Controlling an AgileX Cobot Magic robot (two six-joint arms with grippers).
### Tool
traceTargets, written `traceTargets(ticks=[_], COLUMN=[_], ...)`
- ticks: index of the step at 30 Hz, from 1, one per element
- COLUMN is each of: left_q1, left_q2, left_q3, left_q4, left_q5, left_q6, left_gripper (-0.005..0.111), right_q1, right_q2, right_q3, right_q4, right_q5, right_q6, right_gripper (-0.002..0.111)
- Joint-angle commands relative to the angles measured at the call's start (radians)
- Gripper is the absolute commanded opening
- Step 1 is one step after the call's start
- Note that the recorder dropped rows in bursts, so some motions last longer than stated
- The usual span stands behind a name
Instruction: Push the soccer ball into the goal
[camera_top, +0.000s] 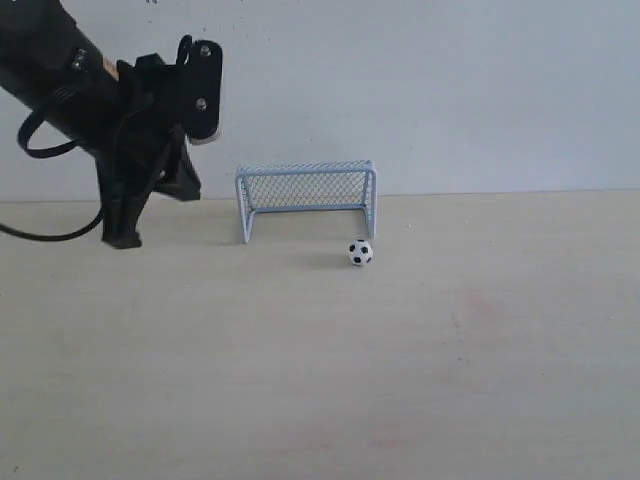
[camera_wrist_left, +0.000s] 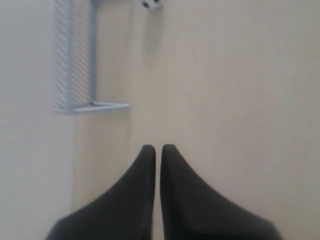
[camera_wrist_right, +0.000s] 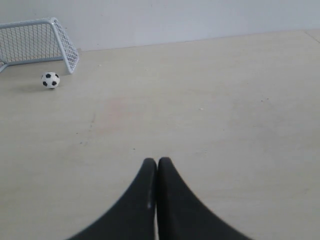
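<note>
The soccer ball (camera_top: 360, 252) is tiny, white with black patches, and rests on the table just in front of the goal's right post. The goal (camera_top: 306, 192) has a pale blue-grey frame and wire mesh and stands at the back against the wall. My left gripper (camera_top: 122, 238) hangs shut and empty, well to the left of the goal, its tip well above the table. The left wrist view shows the goal (camera_wrist_left: 75, 60) side-on and the ball (camera_wrist_left: 151, 3) beyond the shut gripper (camera_wrist_left: 158, 148). My right gripper (camera_wrist_right: 157, 161) is shut and empty, far from the ball (camera_wrist_right: 50, 80) and goal (camera_wrist_right: 35, 37); it is out of the exterior view.
The pale wooden table (camera_top: 400, 380) stretches wide in front of the goal. A white wall (camera_top: 450, 80) rises right behind the goal. A black cable (camera_top: 45, 150) loops off the left arm.
</note>
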Motion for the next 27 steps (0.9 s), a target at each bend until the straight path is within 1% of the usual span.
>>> traceTargets(ticks=[1, 3, 7, 10, 13, 17, 20, 24, 27], left_q1=[0.001, 0.001, 0.001, 0.001, 0.001, 0.001, 0.001, 0.001, 0.001], left_q2=[-0.073, -0.118, -0.245, -0.354, -0.467, -0.607, -0.722, -0.863, -0.959], left_q3=[0.07, 0.113, 0.202, 0.263, 0.316, 0.397, 0.5, 0.643, 0.73], left_q4=[0.003, -0.02, -0.125, -0.241, -0.426, -0.729, -0.935, -1.207, -1.343], left_q5=[0.125, 0.122, 0.091, 0.071, 0.044, 0.05, 0.062, 0.138, 0.191], left_q6=[-0.075, -0.104, -0.137, -0.153, -0.153, -0.132, 0.0, 0.201, 0.214], left_gripper=[0.004, 0.004, 0.004, 0.004, 0.004, 0.004, 0.004, 0.004, 0.004], right_q1=[-0.003, -0.003, -0.003, -0.003, -0.003, -0.003, -0.003, -0.003, -0.003], right_q2=[-0.005, -0.005, -0.005, -0.005, -0.005, -0.005, -0.005, -0.005, -0.005], right_q3=[0.0, 0.0, 0.0, 0.0, 0.0, 0.0, 0.0, 0.0, 0.0], right_q4=[-0.007, -0.007, -0.007, -0.007, -0.007, -0.007, -0.007, -0.007, -0.007], right_q5=[-0.005, -0.005, -0.005, -0.005, -0.005, -0.005, -0.005, -0.005, -0.005], right_q6=[0.001, 0.001, 0.001, 0.001, 0.001, 0.001, 0.001, 0.001, 0.001], right_gripper=[0.0, 0.0, 0.0, 0.0, 0.0, 0.0, 0.0, 0.0, 0.0])
